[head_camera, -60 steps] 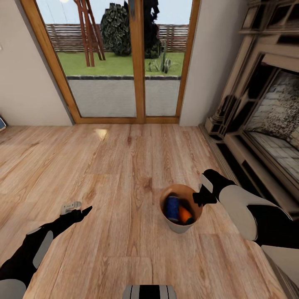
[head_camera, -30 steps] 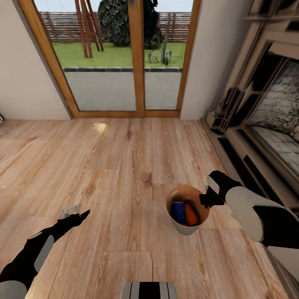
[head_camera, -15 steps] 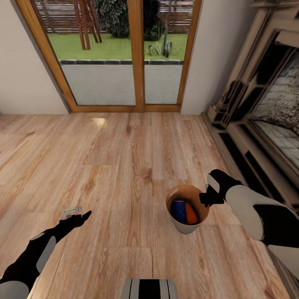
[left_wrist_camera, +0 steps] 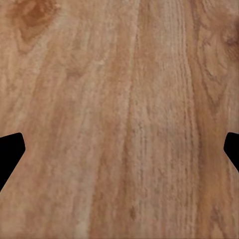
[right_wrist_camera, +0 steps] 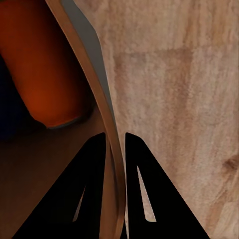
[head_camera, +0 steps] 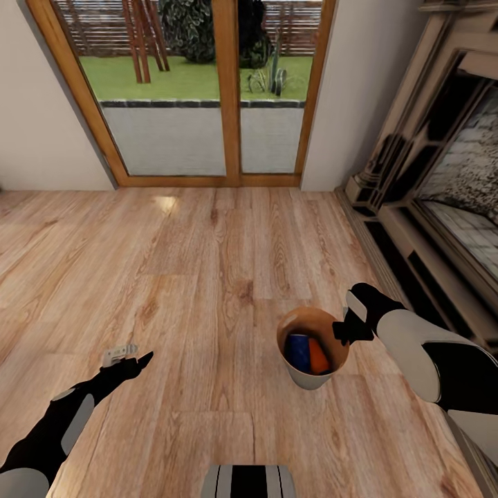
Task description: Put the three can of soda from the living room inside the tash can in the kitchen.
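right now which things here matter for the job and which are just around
Job: bin, gripped at its rim by the right hand; blue can and orange can inside it.
Around: glass doors, fireplace, wood floor, open left hand.

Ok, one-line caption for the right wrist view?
Right gripper pinching the bin's rim, orange can inside, wood floor beyond.

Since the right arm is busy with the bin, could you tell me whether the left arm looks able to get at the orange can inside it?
Probably yes: the left pincer is open and holds nothing, bare floor lies between, and the bin is open-topped, with the orange can showing.
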Robot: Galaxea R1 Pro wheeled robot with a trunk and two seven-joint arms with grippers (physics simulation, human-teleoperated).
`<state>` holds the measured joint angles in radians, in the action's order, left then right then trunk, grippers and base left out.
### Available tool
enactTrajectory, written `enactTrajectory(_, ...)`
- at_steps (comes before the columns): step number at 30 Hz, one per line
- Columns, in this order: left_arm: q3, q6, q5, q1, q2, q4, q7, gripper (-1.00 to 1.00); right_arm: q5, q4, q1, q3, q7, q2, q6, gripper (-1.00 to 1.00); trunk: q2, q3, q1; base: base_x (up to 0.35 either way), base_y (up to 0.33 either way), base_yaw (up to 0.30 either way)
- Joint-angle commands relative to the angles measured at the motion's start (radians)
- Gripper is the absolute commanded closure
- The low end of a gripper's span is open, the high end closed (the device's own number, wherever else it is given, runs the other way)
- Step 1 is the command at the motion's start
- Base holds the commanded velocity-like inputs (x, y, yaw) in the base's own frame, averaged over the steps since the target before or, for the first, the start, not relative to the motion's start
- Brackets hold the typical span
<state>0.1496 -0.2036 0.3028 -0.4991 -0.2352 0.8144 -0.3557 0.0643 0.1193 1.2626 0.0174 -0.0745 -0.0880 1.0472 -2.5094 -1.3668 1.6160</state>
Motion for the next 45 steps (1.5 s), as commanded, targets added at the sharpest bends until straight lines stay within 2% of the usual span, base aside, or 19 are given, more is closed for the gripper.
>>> enactTrajectory(1, -0.001, 0.0, 0.0, -0.001, 0.0, -0.001, 0.0, -1.0, -0.032, 0.012, -0.003, -0.036, 0.004, -0.001, 0.0, 1.0, 0.0, -0.001, 0.001, 0.0, 0.0, 0.0)
enactTrajectory(13, -0.001, 0.001, 0.001, -0.001, 0.0, -0.012, 0.001, -1.0, -0.034, 0.013, -0.003, -0.032, 0.003, 0.001, 0.0, 1.0, 0.0, 0.007, 0.001, 0.0, 0.0, 0.0)
enactTrajectory(22, -0.001, 0.001, 0.001, -0.001, 0.0, -0.014, 0.001, -1.0, -0.034, 0.013, -0.004, -0.033, 0.002, 0.0, 0.0, 1.0, 0.0, 0.021, 0.001, 0.0, 0.0, 0.0)
enactTrajectory(30, -0.02, 0.001, 0.002, -0.001, 0.0, -0.015, 0.004, -1.0, -0.034, 0.012, -0.005, -0.033, 0.002, -0.001, 0.0, 1.0, 0.0, 0.034, 0.001, 0.0, 0.0, 0.0)
enactTrajectory(45, -0.022, 0.001, 0.002, -0.001, 0.0, -0.015, 0.007, -1.0, -0.033, 0.011, -0.005, -0.033, 0.002, -0.001, 0.0, 1.0, 0.0, 0.058, 0.001, 0.0, 0.0, 0.0)
